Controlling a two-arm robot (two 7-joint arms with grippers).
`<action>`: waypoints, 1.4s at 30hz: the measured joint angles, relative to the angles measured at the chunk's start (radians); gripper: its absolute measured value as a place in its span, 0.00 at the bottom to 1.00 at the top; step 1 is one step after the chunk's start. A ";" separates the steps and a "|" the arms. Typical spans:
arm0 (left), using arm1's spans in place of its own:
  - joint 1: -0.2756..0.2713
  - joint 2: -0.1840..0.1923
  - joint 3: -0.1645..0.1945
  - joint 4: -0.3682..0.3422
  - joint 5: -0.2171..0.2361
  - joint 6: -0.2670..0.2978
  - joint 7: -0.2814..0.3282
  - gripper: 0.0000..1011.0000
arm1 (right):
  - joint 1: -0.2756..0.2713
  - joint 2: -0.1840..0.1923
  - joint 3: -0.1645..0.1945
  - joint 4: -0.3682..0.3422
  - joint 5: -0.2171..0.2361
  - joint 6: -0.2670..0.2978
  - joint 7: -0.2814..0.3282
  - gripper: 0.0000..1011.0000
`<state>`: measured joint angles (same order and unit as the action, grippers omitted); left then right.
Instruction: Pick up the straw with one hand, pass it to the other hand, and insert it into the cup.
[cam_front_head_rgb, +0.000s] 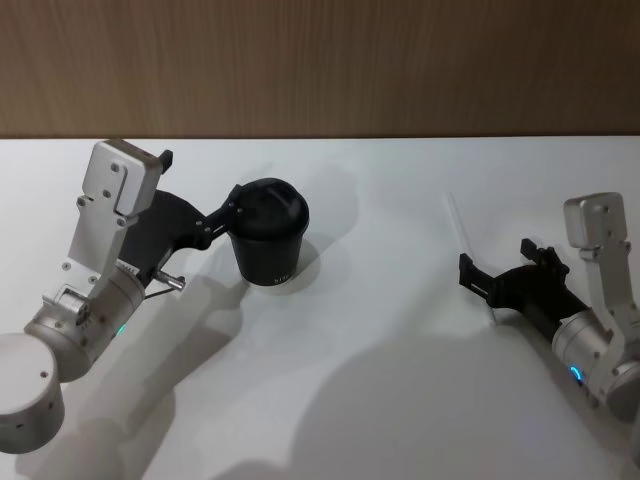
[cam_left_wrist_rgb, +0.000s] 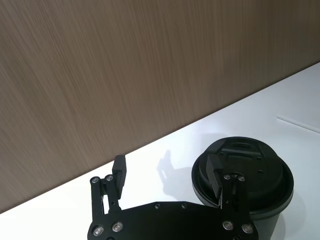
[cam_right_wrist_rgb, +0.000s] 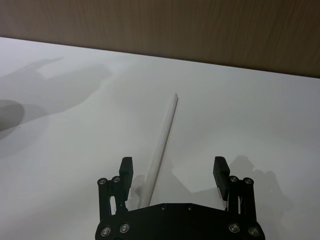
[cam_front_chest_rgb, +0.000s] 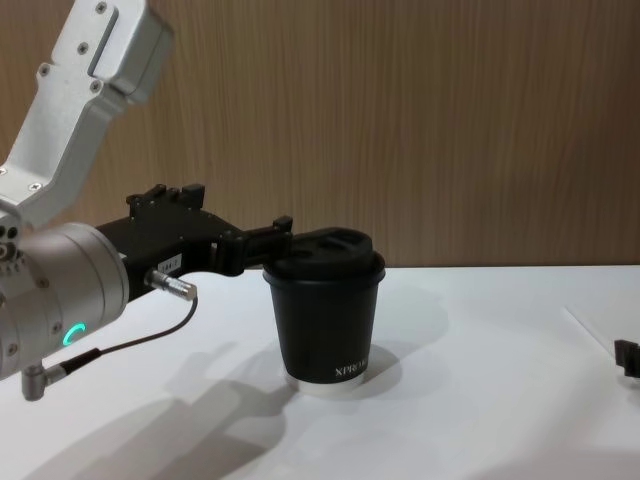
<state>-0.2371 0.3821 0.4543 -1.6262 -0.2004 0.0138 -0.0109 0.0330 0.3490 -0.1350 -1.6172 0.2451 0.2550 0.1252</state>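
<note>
Partly hidden straw (cam_right_wrist_rgb: 166, 135), beneath right gripper (cam_right_wrist_rgb: 172, 166)

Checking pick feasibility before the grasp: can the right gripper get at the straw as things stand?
Probably yes. The right gripper is open, jaws lined up either side of the straw, which lies flat on the table with nothing beside it. The cup and left gripper are well off to the left.

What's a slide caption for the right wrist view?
Open right gripper poised with one finger on each side of the straw lying on the table.
</note>
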 joint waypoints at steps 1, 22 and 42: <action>0.000 0.000 0.000 0.000 0.000 0.000 0.000 0.99 | 0.000 0.000 0.000 0.000 0.000 0.000 0.000 0.99; 0.000 0.000 0.000 0.000 0.000 0.000 0.000 0.99 | -0.016 -0.003 0.014 -0.010 -0.011 0.030 0.017 0.99; 0.000 0.000 0.000 0.000 0.000 0.000 0.000 0.99 | -0.038 -0.010 0.019 -0.029 -0.024 0.049 0.032 0.53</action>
<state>-0.2372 0.3821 0.4542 -1.6262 -0.2004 0.0138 -0.0109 -0.0047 0.3390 -0.1158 -1.6461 0.2207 0.3045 0.1571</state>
